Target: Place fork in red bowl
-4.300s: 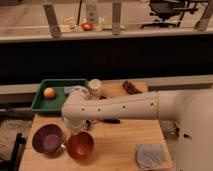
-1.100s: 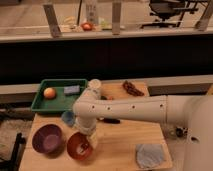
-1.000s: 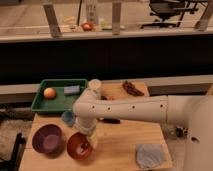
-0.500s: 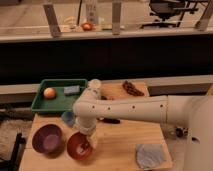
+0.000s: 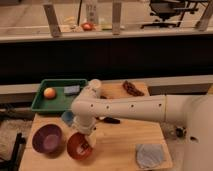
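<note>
Hand (image 5: 86, 143) hangs over red bowl (image 5: 75, 148); grip and fork's direction unclear.

Tool (image 5: 85, 143) apparently in red bowl (image 5: 75, 148), right of purple bowl (image 5: 47, 139).

Purple bowl (image 5: 47, 139), green tray (image 5: 55, 102) holding orange fruit (image 5: 49, 92), grey cloth (image 5: 150, 155)

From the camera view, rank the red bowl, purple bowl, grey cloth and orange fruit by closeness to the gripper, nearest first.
The gripper hangs over the red bowl at the table's front.
1. Red bowl: directly beneath it.
2. Purple bowl: just beside the red bowl, toward the picture's left.
3. Grey cloth: front corner, picture's right.
4. Orange fruit: in the green tray at the back.
</note>
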`<state>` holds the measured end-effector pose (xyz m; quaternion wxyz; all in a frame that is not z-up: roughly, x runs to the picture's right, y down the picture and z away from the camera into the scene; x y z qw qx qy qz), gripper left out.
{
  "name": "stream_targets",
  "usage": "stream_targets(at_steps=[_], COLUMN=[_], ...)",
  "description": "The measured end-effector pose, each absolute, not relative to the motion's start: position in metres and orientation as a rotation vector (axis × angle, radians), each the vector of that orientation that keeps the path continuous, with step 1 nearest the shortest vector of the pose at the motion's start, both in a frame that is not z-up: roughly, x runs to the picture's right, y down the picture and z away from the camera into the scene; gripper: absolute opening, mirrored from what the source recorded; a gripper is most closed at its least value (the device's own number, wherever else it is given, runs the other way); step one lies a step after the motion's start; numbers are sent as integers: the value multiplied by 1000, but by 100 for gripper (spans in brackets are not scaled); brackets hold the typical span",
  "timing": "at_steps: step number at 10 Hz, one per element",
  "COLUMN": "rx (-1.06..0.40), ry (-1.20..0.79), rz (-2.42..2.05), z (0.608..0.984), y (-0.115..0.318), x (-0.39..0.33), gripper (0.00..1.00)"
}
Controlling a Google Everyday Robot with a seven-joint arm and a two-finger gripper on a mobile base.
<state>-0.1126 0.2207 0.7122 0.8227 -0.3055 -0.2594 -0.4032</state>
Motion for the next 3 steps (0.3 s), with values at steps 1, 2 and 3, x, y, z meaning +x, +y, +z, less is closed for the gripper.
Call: stream_targets(at_steps=[1,2,3], rx=[-648,-646,-645], ry=[-556,-561,-563], rz=[-858,-861,-863], z=[711,710,710], y=[219,217,217], x=[-114,-115,-116], gripper=[80,80,80])
